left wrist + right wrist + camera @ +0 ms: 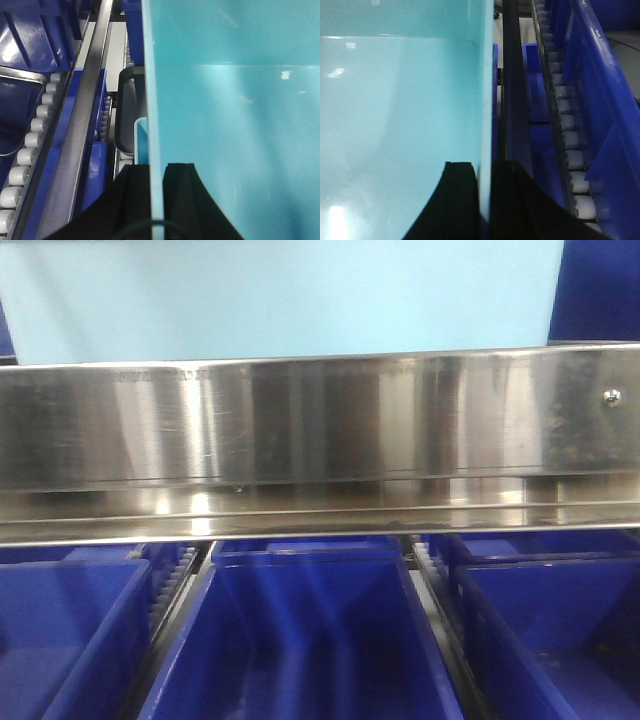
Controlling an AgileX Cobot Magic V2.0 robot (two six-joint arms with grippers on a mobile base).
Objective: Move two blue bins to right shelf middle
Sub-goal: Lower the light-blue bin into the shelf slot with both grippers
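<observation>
Above rail [320, 420], bin [280, 295] (level) crosswise

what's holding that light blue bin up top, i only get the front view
Observer: The left gripper has its fingers closed on one side wall of the light blue bin.
Operator: and the right one
Observer: The right gripper clamps the opposite wall, one finger inside and one outside.
Operator: anything beside it on the left
Observer: A black tray sits just outside that wall.
</observation>
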